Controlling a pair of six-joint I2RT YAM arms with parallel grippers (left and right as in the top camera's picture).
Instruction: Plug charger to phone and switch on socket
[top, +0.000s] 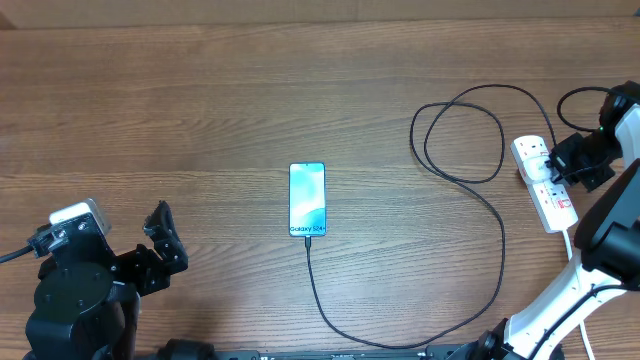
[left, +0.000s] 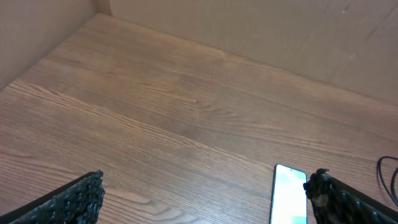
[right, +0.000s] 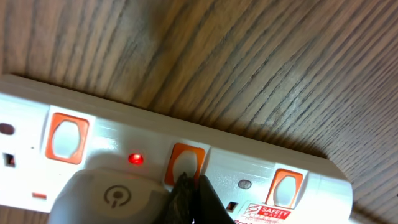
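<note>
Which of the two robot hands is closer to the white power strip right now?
Right. The right gripper is on the socket, jaws closed at an orange switch. The left gripper sits far across the table, beyond the phone.

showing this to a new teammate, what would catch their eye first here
The phone with its bright blue screen lies mid-table, the black charger plugged into its near end and looping right toward the socket. There the right pincer, tips together, meets an orange switch beside a lit red lamp. The left pincer sits open at the near left.
</note>
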